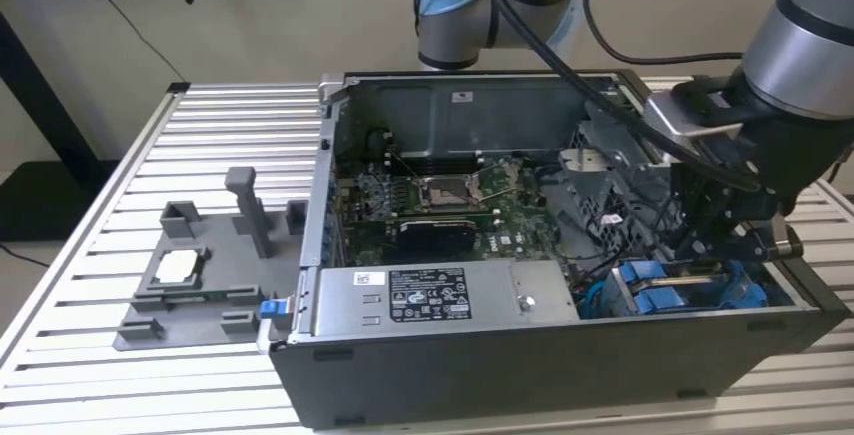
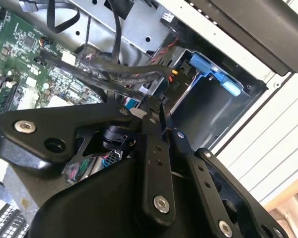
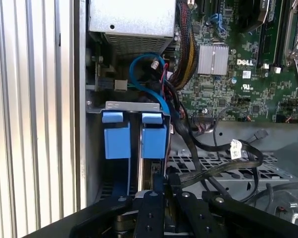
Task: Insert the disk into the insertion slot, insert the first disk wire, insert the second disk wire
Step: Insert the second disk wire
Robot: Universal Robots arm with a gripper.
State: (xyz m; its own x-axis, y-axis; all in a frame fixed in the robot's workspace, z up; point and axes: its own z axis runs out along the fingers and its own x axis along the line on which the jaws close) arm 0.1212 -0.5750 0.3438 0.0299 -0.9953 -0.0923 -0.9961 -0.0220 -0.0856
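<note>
A slatted metal worktop (image 1: 200, 125) carries an open desktop computer case (image 1: 561, 355) lying on its side, its inside facing up. A grey robot arm (image 1: 801, 45) reaches down into the corner of the case at the exterior view's right. Inside the case lie a green motherboard (image 1: 447, 200) and a long grey metal box (image 1: 441, 290) with white stickers. On the worktop, toward the exterior view's left, sits a small grey plastic fixture tray (image 1: 194, 285).

The insertion slot (image 3: 134, 106), a dark metal bay with blue plastic parts, sits in the corner of the case, just beside the outer wall. The disk (image 3: 153, 141), judged by its bright blue carrier tabs, appears to be standing in that slot already, beside a second blue tab.

The black pincer (image 3: 161, 191) hangs just above the bay, close to a bundle of black cables (image 3: 208, 148). Its fingers (image 2: 156, 148) stand drawn close together at the tips, apparently gripping something small and dark, but I cannot tell what.

The disk is probably stiff, fairly heavy and sensitive to knocks; the blue frame looks like the safest hold. The wires are likely soft and limp, best held at the plug.

Room is tight: case wall on one side, loose cables on the other.
</note>
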